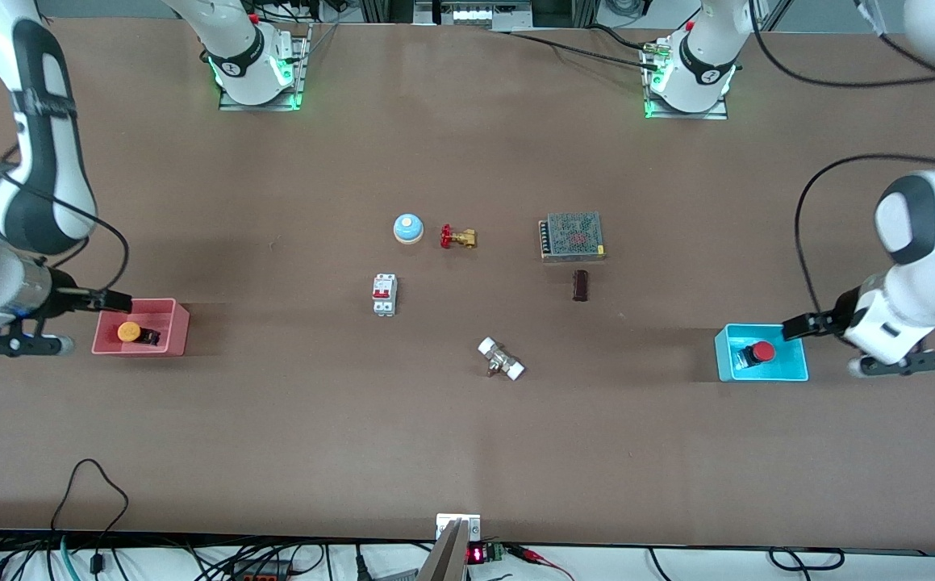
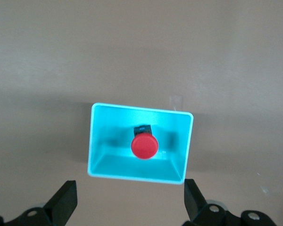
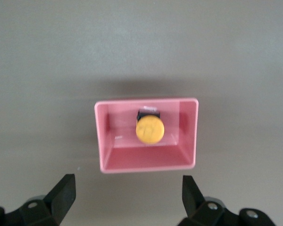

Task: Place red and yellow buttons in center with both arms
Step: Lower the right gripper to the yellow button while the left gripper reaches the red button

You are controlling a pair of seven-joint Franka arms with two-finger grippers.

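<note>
While both buttons lie binned, at 9 o'clock: right gripper [image 3: 126, 197], jaws wide, poised beside pink bin [image 1: 174, 326] holding yellow button [image 1: 129, 331]. At 3 o'clock: cyan bin [image 1: 761, 373] with red button [image 1: 762, 352]; left gripper [image 2: 130, 200] wide, probably lining up.

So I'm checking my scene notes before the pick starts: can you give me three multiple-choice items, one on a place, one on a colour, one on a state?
1. Where is the red button?
A. in the cyan bin
B. on the bare tabletop
C. in the pink bin

2. What colour is the cap of the button in the pink bin?
A. blue
B. orange-yellow
C. green

3. How are the left gripper's jaws?
A. shut on the red button
B. shut on nothing
C. open

Answers: 1 A, the left wrist view shows it inside the cyan walls; 2 B, seen in the right wrist view; 3 C, the jaws stand wide apart, nothing between.
</note>
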